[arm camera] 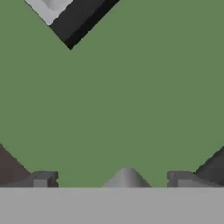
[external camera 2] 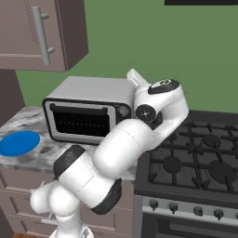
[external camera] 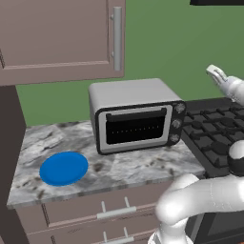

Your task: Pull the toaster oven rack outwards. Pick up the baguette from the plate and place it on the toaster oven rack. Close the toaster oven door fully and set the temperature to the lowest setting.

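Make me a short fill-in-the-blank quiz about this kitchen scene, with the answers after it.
1. The plate on the counter is colored ____.
2. The toaster oven stands between the plate and the ____.
3. The gripper faces a green wall, and its jaws are ____.
4. The toaster oven's knobs sit in a column on its ____ side.

Answers: blue; stove; open; right

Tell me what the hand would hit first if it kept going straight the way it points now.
Most likely the green wall: the open hand faces it with nothing between. How far off the wall lies is hard to judge.
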